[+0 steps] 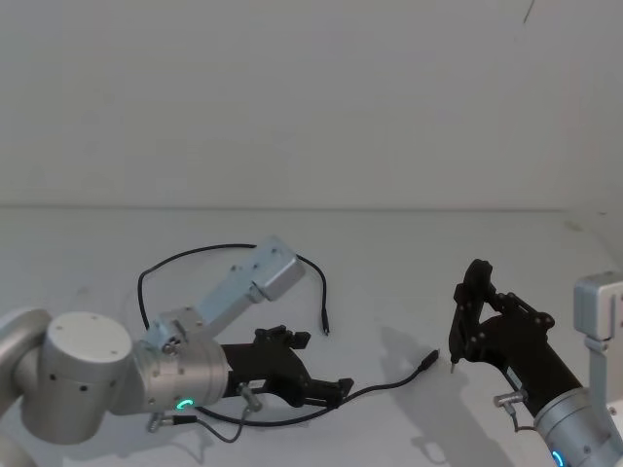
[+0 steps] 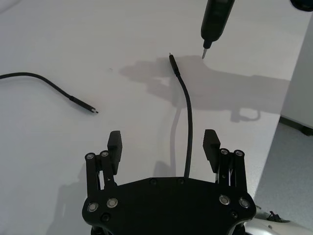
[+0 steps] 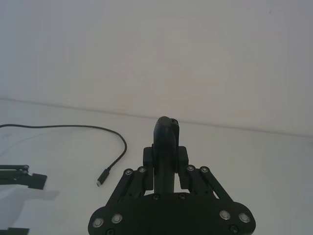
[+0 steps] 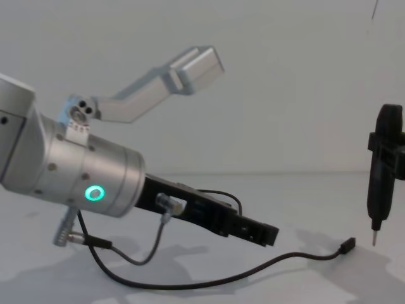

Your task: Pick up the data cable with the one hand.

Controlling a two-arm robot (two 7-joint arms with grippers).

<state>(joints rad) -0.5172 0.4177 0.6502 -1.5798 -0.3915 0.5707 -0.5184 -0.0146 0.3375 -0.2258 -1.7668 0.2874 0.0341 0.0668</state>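
Left pincer over thin black data cable.

A white table is backed by a plain pale wall. Grey floor is seen past the table's edge, and soft shadows are cast.

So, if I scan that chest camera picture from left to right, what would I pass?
The silver wrist cylinder with the green ring → open left end effector → plug end of the data cable → pointed black tool, clamped in the right end effector.
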